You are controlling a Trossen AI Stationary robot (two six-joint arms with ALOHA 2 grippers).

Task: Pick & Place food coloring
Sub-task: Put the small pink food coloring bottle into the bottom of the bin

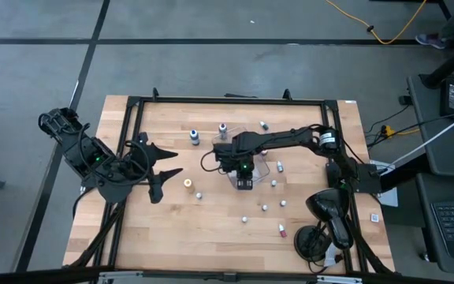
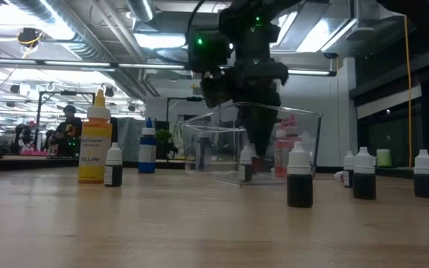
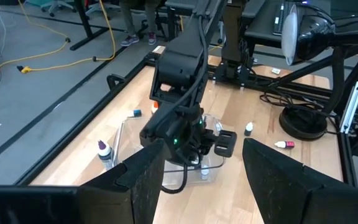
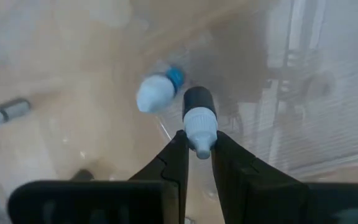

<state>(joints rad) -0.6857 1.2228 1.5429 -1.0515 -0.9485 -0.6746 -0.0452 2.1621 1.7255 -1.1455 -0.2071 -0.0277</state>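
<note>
My right gripper (image 4: 199, 152) reaches down into the clear tray (image 2: 207, 145) at the table's middle (image 1: 243, 175) and is shut on a small food coloring bottle (image 4: 197, 106) with a dark body and a white cap. A second bottle (image 4: 157, 93), blue with a pale cap, stands upright in the tray just beside it. Other food coloring bottles stand scattered on the wood: a yellow one (image 2: 95, 138), a blue one (image 2: 147, 147) and small dark ones (image 2: 299, 176). My left gripper (image 3: 204, 180) hovers open at the table's left (image 1: 164, 170), holding nothing. My right gripper pinches the bottle's white cap (image 4: 201, 138) between its two fingertips. The fingers come from above, pointing steeply down. The bottle hangs below them, cap up and dark body down, inside the tray. Whether its base touches the tray floor does not show.
Small bottles stand on the near right part of the table (image 1: 264, 207) and behind the tray (image 1: 222, 127). A black lamp base and cables (image 1: 321, 229) crowd the near right corner. A black frame (image 1: 211, 100) runs along the table's edges.
</note>
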